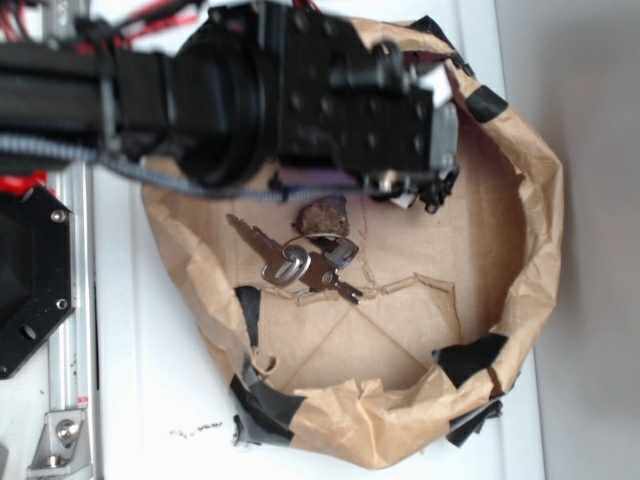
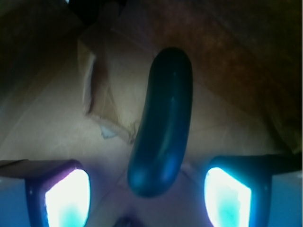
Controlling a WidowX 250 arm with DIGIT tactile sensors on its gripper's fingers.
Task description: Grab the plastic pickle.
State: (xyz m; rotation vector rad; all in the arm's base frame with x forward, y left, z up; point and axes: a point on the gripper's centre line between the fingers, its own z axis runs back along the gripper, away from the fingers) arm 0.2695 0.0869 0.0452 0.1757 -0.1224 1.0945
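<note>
In the wrist view the plastic pickle lies on brown paper, a glossy dark green oblong running away from the camera, its near rounded end between my fingers. My gripper is open, and the glowing pads stand well apart on either side of the pickle without touching it. In the exterior view my gripper hangs low over the upper part of the paper basin, and the arm hides the pickle there.
A crumpled brown paper basin patched with black tape walls in the workspace. Silver keys on a ring and a rough brown lump lie inside it, left of my gripper. A black plate and a metal rail stand at the left.
</note>
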